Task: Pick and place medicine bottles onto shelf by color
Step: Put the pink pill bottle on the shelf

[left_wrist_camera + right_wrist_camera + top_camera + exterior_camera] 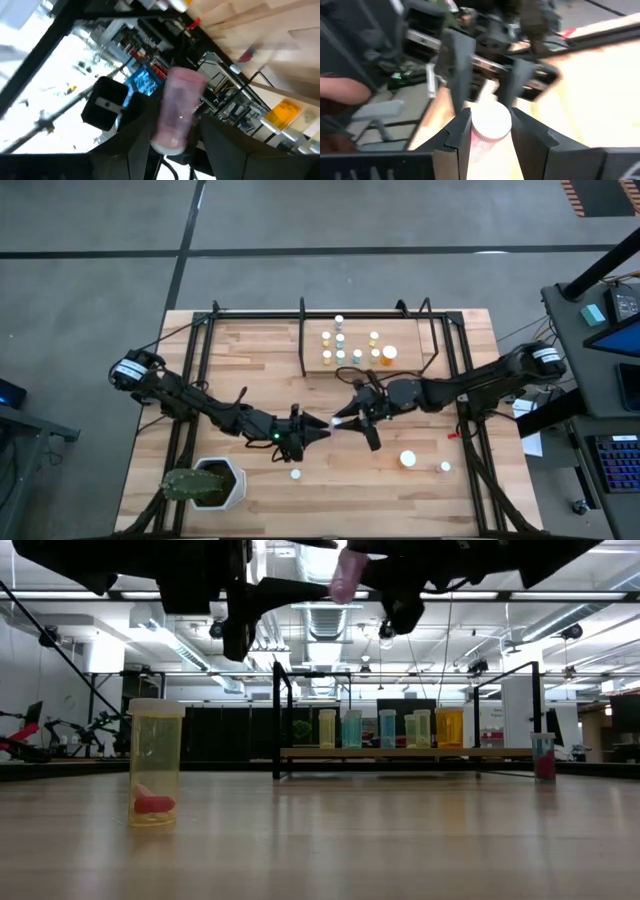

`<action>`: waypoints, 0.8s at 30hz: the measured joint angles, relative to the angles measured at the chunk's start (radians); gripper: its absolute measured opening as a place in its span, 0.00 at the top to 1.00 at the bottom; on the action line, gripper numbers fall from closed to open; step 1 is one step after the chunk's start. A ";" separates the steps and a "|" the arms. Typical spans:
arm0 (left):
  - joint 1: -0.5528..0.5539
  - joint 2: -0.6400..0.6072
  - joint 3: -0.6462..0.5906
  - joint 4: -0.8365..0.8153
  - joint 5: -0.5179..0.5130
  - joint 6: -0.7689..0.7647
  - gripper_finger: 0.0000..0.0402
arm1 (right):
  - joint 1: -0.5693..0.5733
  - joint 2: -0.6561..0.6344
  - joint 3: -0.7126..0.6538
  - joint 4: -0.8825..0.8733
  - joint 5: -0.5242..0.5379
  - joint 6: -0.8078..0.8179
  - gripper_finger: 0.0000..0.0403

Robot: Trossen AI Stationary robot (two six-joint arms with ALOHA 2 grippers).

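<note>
A pink bottle with a pale cap (340, 420) is in the air over the table's middle, between my two grippers; it also shows in the low view (347, 575). My right gripper (490, 120) is shut on it. My left gripper (175, 137) comes from the table's left, open, with a finger on either side of the bottle's body (177, 112). The shelf (405, 340) stands at the far middle and carries several yellowish, teal and orange bottles (449, 727). My right gripper pinches the pink bottle at its capped end (491, 122) between its two fingers, coming from the table's right. The bottle is lifted clear of the table and tilted. My left gripper's fingers (142, 135) flank the body; I cannot tell whether they touch it.
A yellowish bottle (155, 762) stands on the table near the front, also seen in the high view (295, 473). A wide white-topped bottle (408, 459) and a small one (445, 468) stand at front right. A white plant pot (232, 485) sits at front left.
</note>
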 joint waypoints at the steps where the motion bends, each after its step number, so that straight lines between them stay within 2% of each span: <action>1: 0.000 0.000 -0.002 0.011 -0.002 -0.013 0.61 | -0.004 -0.026 0.001 -0.046 0.021 -0.001 0.72; 5: 0.000 0.000 -0.011 0.037 -0.032 -0.029 0.61 | -0.014 -0.139 0.025 -0.269 0.143 -0.023 0.72; 8: 0.005 0.000 -0.022 0.077 -0.054 -0.045 0.61 | -0.013 -0.218 0.068 -0.480 0.338 -0.024 0.72; 12: 0.016 0.000 -0.058 0.251 -0.058 -0.275 0.61 | -0.019 -0.269 0.131 -0.815 0.706 0.123 0.72; 14: 0.025 0.000 -0.078 0.386 -0.058 -0.418 0.61 | -0.031 -0.271 0.166 -0.943 0.811 0.198 0.72; 18: 0.045 -0.003 -0.089 0.598 -0.062 -0.754 0.61 | -0.081 -0.230 0.267 -1.066 0.805 0.205 0.72; 24: 0.083 -0.019 -0.082 0.639 -0.075 -1.164 0.61 | -0.227 -0.136 0.495 -1.252 0.705 0.055 0.72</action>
